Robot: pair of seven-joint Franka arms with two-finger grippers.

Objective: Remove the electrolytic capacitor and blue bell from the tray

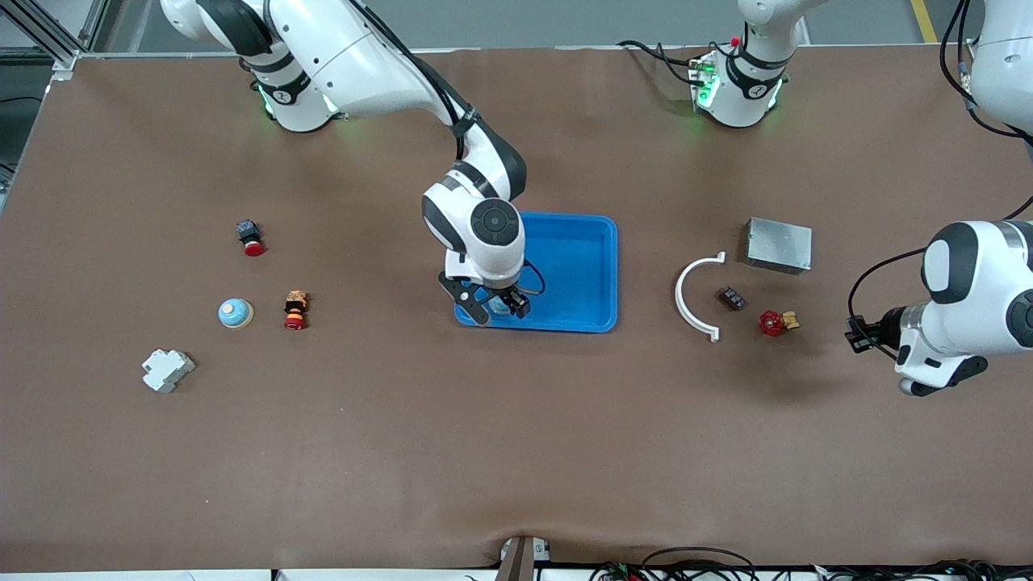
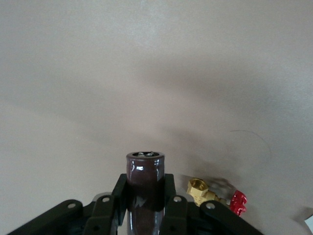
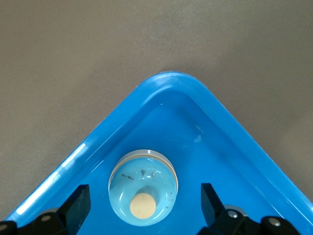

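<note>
A brown paper-covered tabletop [image 1: 516, 452] fills the front view, its near edge wrinkled at six o'clock where cables hang.

Nearest, at eight o'clock, lies a white stepped plastic block [image 1: 167, 369]. A little farther sit a second light-blue dome bell with a cream button [image 1: 235, 313] and a small red-and-orange pushbutton part [image 1: 295, 311], then a black switch with a red cap [image 1: 250, 237] at nine o'clock.

At the centre is a shallow blue plastic tray [image 1: 585, 266]. The right gripper [image 1: 492, 306] hangs over its near corner toward the right arm's end, fingers spread wide. Between them, resting in that corner, is a light-blue dome bell with a cream button [image 3: 142, 187].

At three o'clock lie a white curved plastic arc [image 1: 692, 297], a small dark block [image 1: 731, 299], a red-handled brass valve [image 1: 777, 323], and farther off, a grey metal box [image 1: 778, 245].

The left gripper [image 1: 857, 334] is over bare tabletop beside the valve, clamped on a dark maroon cylindrical capacitor [image 2: 145, 188].

At twelve o'clock stand both arm bases, with grey floor past the tabletop.
</note>
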